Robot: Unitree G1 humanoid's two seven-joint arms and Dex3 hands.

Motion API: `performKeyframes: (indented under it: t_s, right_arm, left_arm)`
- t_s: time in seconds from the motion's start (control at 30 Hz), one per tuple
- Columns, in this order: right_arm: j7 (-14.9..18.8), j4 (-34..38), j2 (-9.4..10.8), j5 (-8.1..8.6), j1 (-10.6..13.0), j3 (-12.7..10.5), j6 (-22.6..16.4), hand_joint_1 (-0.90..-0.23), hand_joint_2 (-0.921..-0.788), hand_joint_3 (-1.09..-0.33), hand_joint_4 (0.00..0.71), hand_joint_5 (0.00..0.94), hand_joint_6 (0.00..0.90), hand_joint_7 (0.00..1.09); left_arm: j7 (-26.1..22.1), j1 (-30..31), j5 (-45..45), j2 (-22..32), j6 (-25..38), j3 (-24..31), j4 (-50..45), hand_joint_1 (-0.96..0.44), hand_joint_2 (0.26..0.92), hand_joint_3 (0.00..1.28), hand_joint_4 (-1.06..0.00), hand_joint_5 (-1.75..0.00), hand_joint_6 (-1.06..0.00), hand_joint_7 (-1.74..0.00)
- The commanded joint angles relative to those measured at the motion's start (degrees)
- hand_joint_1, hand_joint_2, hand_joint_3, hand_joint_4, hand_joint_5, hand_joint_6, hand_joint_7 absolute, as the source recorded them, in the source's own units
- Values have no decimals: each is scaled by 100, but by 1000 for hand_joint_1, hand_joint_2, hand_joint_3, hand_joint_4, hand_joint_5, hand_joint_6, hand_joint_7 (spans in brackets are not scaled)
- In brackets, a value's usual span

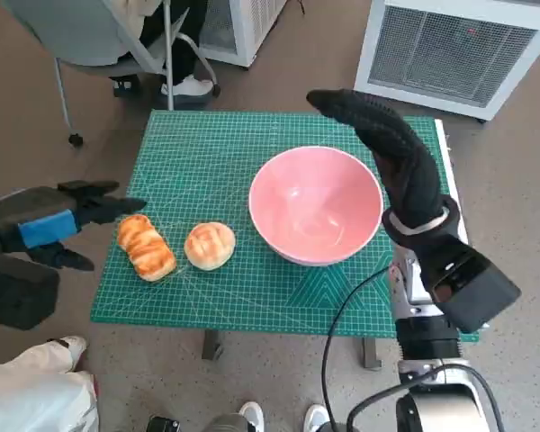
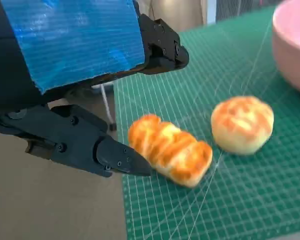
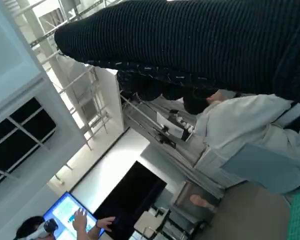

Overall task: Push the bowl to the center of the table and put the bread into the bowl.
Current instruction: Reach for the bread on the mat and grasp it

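A pink bowl stands on the green mat, right of the middle. Two breads lie at the mat's left front: a long striped loaf and a round bun. My left hand hovers at the table's left edge beside the loaf, fingers apart, holding nothing. My right hand in its black glove is raised above the bowl's right rim with its fingers pointing up and curled over, holding nothing. The right wrist view points away from the table.
White ventilated units stand beyond the table's far edge. A chair and a person's feet are at the far left. Another person sits in the right wrist view. A cable hangs off the front.
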Motion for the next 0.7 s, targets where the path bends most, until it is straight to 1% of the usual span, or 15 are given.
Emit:
performKeyframes:
  t_s: [0.03, 0.33, 0.6, 0.7]
  right_arm:
    - [44, 11, -34, 25, 136, 1, 50, -612, -921, -795, 321, 38, -1, 802]
    - [3, 20, -63, -2, 167, -37, 50, -609, -921, -796, 318, 40, -1, 794]
    - [-85, 24, -84, -91, 203, -66, 37, -606, -921, -797, 312, 41, -1, 785]
    - [-90, 41, -91, -86, 212, -69, 30, -605, -921, -798, 311, 41, -1, 782]
  left_arm:
    - [178, -213, 233, -143, -203, -181, 287, -78, 769, 1, -87, -1, -204, 0]
    - [553, -521, 587, -431, -548, -482, 957, -81, 771, 2, -99, -5, -204, 0]
    - [1015, -803, 1097, -775, -687, -865, 1548, -71, 779, 4, -107, -5, -207, -2]
    - [1126, -900, 1220, -901, -654, -982, 1767, -57, 783, 5, -114, -6, -210, -3]
